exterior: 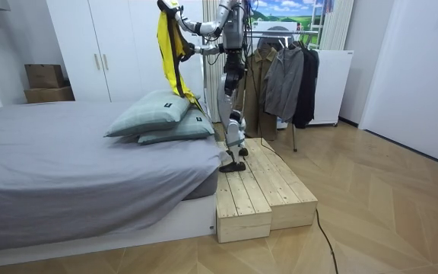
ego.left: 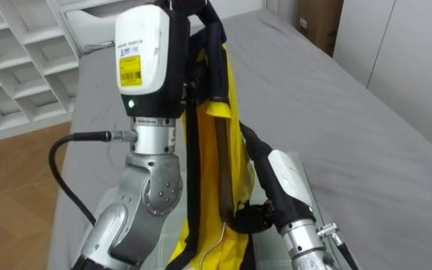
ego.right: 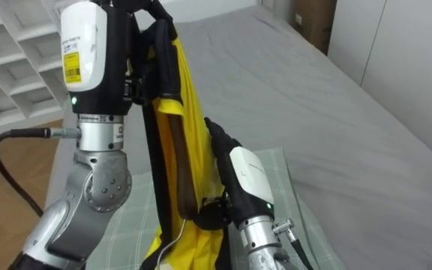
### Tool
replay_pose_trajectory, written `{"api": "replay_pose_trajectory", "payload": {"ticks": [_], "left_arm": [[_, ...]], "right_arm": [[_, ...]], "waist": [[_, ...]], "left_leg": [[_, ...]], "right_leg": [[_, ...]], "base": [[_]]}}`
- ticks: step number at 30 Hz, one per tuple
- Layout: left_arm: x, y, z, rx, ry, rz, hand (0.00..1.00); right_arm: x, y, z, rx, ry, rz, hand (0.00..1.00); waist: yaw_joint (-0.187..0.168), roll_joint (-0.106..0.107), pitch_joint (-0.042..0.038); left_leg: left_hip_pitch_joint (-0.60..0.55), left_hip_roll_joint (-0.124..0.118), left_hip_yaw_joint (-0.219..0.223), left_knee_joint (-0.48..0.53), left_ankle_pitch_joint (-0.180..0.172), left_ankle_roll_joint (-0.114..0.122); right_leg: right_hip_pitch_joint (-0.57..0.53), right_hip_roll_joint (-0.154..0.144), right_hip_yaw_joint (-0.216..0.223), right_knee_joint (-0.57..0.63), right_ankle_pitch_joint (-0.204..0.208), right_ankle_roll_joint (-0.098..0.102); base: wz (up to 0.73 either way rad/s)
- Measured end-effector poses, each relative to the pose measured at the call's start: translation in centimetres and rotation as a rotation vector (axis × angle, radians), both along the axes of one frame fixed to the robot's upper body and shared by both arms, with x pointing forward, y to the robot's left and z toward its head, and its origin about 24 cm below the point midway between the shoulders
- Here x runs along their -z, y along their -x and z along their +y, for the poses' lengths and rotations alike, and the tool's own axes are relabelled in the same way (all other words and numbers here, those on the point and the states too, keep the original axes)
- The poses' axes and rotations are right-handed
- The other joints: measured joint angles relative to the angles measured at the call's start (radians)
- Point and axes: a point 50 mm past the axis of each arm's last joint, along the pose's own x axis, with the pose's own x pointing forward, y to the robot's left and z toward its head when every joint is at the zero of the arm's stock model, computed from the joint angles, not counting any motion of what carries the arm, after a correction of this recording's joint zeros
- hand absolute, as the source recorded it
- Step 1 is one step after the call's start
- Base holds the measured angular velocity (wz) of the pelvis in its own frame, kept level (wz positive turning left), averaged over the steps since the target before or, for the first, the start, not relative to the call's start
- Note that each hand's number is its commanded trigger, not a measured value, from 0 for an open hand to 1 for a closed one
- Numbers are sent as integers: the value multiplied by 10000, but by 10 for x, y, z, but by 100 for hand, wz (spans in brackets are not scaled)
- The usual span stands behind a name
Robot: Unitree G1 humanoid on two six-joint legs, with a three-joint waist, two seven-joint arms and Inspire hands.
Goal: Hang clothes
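Two hands up | my left hand (ego.left: 187, 7) grips garment (ego.left: 231, 112) top, hanging vertical | right hand (ego.left: 253, 146) lower, beside hanger (ego.left: 222, 172), open

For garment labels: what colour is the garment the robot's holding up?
The garment is bright yellow with black trim. It shows best in the right eye view.

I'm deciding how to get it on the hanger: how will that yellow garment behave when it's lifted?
Probably floppy: the yellow garment drapes in long folds from the left hand and will likely sag round the hanger. It looks thin, so likely light. Its lower end, hanging near the pillows, might swing or snag.
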Motion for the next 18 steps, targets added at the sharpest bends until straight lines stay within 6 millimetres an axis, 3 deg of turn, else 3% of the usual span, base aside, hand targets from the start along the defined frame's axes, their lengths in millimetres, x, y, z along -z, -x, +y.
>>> {"api": "replay_pose_trajectory", "payload": {"ticks": [18], "left_arm": [[1,-11,-2,-77,-210,251,100]], "right_arm": [[-6,-3,8,-145,-223,-231,0]], "waist": [[280,-80,53]], "left_leg": [[142,24,145,-8,0,0]], "right_leg": [[54,10,95,-5,-1,0]], "base": [[-2]]}}
